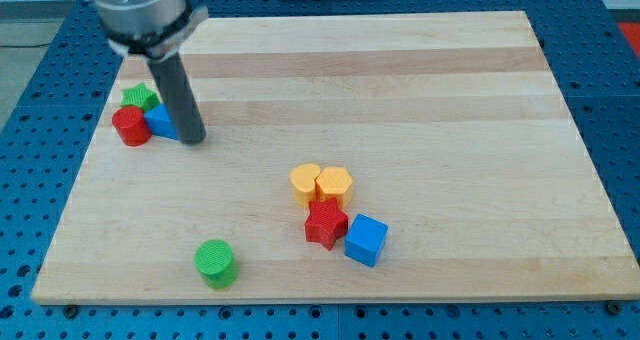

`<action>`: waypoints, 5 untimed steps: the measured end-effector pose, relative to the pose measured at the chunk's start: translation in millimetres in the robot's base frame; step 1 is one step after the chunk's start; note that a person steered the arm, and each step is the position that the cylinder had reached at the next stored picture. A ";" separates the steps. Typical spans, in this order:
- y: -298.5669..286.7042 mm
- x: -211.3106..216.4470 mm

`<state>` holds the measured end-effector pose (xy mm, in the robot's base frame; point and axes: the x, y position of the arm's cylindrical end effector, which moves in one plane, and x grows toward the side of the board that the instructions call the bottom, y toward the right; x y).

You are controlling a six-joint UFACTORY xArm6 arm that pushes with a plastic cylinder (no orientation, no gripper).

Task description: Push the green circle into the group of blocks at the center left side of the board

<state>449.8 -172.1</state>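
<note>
Wooden board (450, 100) with green circle (216, 263), red star (325, 223), blue cube (366, 240).

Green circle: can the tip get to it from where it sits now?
Probably yes. My tip rests beside the blue block at the view's left; the green circle stands alone toward the view's bottom, with bare board between.

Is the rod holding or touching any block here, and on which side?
Nothing is held. My tip stands beside the small blue block, on its right; contact cannot be told.
</note>
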 end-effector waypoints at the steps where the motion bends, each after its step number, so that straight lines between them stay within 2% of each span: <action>1: -15.0 58.8; 3: -23.9 165.1; 5: 12.2 168.9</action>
<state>618.7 -160.0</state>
